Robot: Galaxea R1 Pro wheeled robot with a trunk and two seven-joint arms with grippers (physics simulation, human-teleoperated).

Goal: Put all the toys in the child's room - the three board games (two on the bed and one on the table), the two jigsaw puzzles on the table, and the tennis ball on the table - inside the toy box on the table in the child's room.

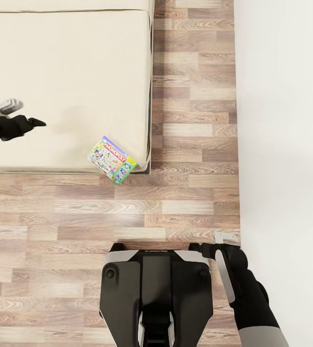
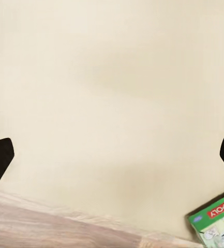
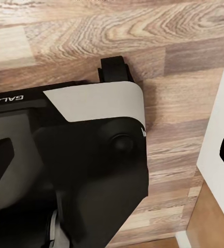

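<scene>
Bed (image 1: pixel 64 72): big and cream, beside the wood floor (image 1: pixel 195 144).
Left arm: reaches out over the bed from the side.
Left claw (image 1: pixel 31 122): fingers wide apart, holding nothing.
Right claw (image 1: pixel 209 246): low by the robot's base (image 1: pixel 156 289) (can't tell if it's apart or together).
Board game (image 1: pixel 112 159): on the bed's near corner, well apart from the left claw.

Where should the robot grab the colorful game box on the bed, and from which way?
The game box lies flat at the bed's near corner, one corner poking past the edge over the floor. Probably best to pinch that overhanging end, one finger above and one below, coming from the floor side. Flat on the mattress, its other edges leave no room underneath. The left pincer hovers open over the bed.
</scene>
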